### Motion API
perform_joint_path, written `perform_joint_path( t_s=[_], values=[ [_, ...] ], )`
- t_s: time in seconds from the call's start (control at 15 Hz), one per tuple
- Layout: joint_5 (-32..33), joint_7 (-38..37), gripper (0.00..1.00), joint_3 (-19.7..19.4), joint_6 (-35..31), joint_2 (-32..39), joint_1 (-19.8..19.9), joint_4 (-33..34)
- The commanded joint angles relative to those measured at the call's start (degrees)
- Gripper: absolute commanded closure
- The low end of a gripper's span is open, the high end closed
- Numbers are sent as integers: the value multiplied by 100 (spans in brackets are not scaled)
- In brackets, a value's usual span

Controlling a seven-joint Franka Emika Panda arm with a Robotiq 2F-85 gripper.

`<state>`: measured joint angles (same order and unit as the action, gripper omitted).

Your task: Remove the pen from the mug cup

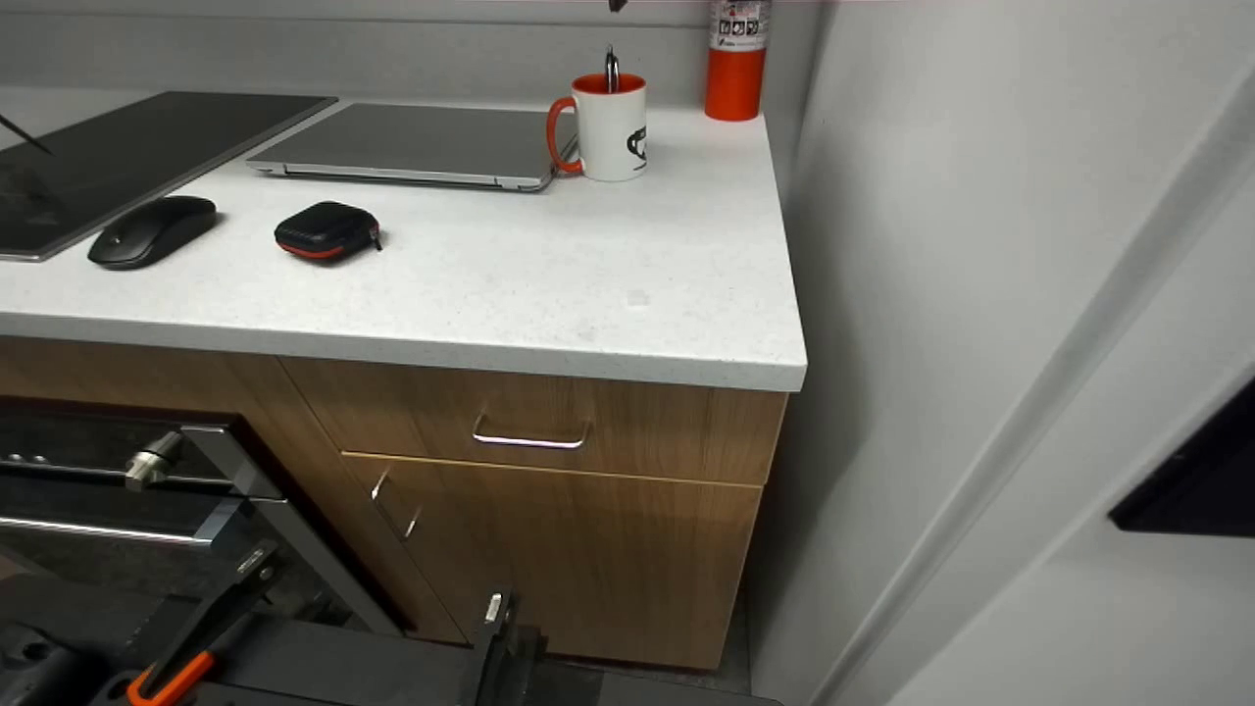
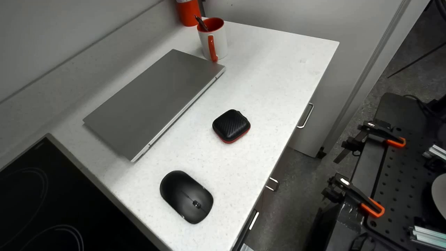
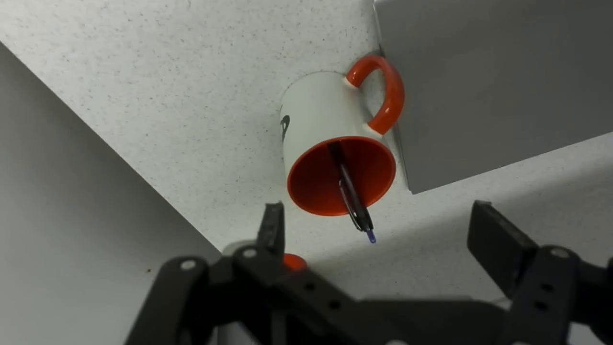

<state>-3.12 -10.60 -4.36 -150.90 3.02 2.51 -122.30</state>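
Slim dark pen with a metal clip [image 3: 352, 191]: is leaning inside a glossy white mug [image 3: 318, 108] with an orange-red lining, rim and handle; its violet-tipped upper end is sticking out past the rim.
White mug: is standing upright on a white speckled countertop [image 2: 278, 80]; a dark logo is showing on its side.
Mug handle [image 3: 395, 93]: is pointing towards a closed, flat silver-grey laptop [image 2: 153, 104]; the views are not settling whether the two are touching.
Black two-finger gripper [image 3: 378, 211]: is showing at the bottom of the wrist view, its fingers standing wide apart; the pen's upper end is appearing between them, clear of both.
Red cylinder with a white label [image 1: 735, 83]: is standing farther back than the mug, its top running out of frame in both exterior views.
Black rounded case with a red band [image 2: 231, 125]: is lying in front of the laptop, apart from it.
Black oval computer mouse [image 2: 186, 197]: is lying near a black glass cooktop [image 2: 62, 202].
Two black clamps with orange grips [image 2: 374, 130]: are sitting on a black perforated board [image 2: 397, 177].
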Motion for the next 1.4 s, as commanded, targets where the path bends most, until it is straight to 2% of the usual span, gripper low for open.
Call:
perform_joint_path(
  t_s=[0.0, 0.27, 0.53, 0.8, 0.87, 0.93, 1.33],
  values=[
    [-7, 12, 0, 24, 12, -11, 28, 8],
    [-33, -53, 0, 27, -141, 454, 21, 359],
    [-544, 635, 0, 131, -494, 875, 96, 662],
    [-530, 758, 0, 118, -1049, 1367, 117, 1017],
    [-584, 824, 0, 152, -954, 1448, 156, 1117],
    [-438, 600, 0, 87, -850, 1125, 58, 758],
    [-436, 602, 0, 90, -853, 1192, 57, 790]
  ],
)
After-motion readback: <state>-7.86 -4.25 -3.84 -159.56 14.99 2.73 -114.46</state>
